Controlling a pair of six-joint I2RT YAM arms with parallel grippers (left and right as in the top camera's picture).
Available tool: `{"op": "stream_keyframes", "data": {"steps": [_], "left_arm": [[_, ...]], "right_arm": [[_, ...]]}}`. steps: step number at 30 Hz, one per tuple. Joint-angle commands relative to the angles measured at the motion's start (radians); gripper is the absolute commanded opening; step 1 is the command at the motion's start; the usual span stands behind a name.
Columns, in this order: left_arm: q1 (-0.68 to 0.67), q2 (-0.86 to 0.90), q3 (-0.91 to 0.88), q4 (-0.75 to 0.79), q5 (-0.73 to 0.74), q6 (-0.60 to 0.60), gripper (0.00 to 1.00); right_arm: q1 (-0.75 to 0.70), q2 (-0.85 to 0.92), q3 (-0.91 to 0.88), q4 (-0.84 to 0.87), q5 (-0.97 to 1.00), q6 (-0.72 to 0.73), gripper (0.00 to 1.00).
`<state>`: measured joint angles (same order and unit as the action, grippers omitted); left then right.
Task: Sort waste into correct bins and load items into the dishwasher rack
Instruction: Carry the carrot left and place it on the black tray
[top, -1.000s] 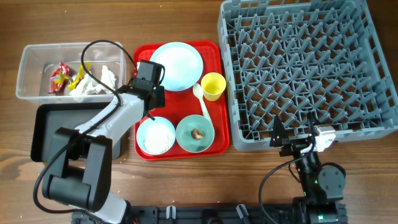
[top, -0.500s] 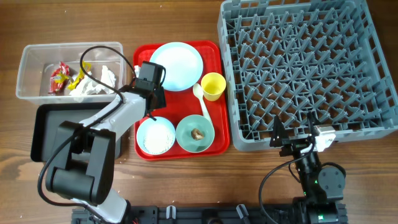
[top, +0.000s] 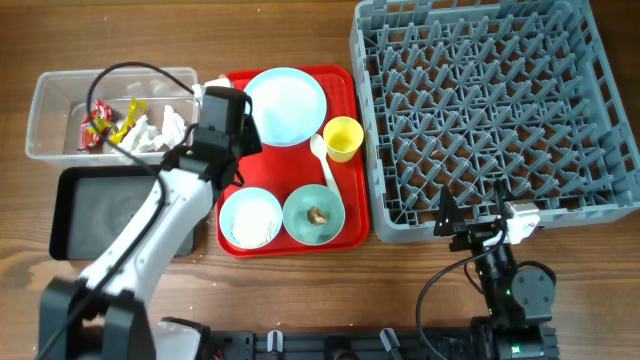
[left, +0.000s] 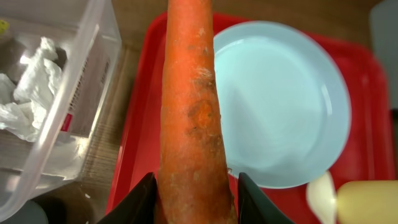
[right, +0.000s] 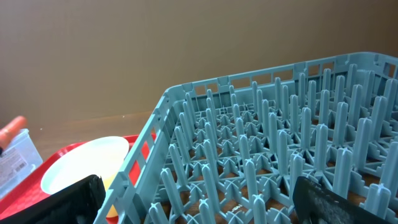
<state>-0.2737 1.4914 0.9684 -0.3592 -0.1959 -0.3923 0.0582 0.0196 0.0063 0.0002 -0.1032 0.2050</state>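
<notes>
Orange carrot (left: 189, 112), clamped at its thick end in the left pincer (left: 195, 198), hangs over the left rim of the red tray (left: 134, 155), likely bound for a tub. The clear tub (left: 81, 93), holding tissue (left: 28, 93) and wrappers (top: 100, 120), lies just beside, the black tub (top: 100, 215) on its near side. Nothing blocks the way. The right pincer (top: 472, 218), jaws wide apart and empty, sits by the rack (top: 500, 100).

Orange carrot (left: 189, 112) in left gripper (left: 194, 198)

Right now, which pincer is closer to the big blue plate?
Left. The left pincer, holding the carrot, is left of the plate. The right pincer is far away, at the near side of the grey rack.
</notes>
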Motion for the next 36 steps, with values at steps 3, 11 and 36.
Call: {"op": "stream_keyframes", "data": {"steps": [3,11,36], "left_arm": [[0.050,-0.166,0.002,-0.009,-0.007,-0.180,0.22],[0.352,-0.345,0.002,-0.220,0.001,-0.412,0.10],[0.711,-0.331,-0.406,-0.307,-0.040,-0.596,0.15]], "right_arm": [[0.004,-0.002,-0.001,0.005,0.011,0.007,1.00],[0.004,-0.002,-0.001,0.005,0.011,0.007,1.00],[0.004,-0.002,-0.001,0.005,0.011,0.007,1.00]]}}
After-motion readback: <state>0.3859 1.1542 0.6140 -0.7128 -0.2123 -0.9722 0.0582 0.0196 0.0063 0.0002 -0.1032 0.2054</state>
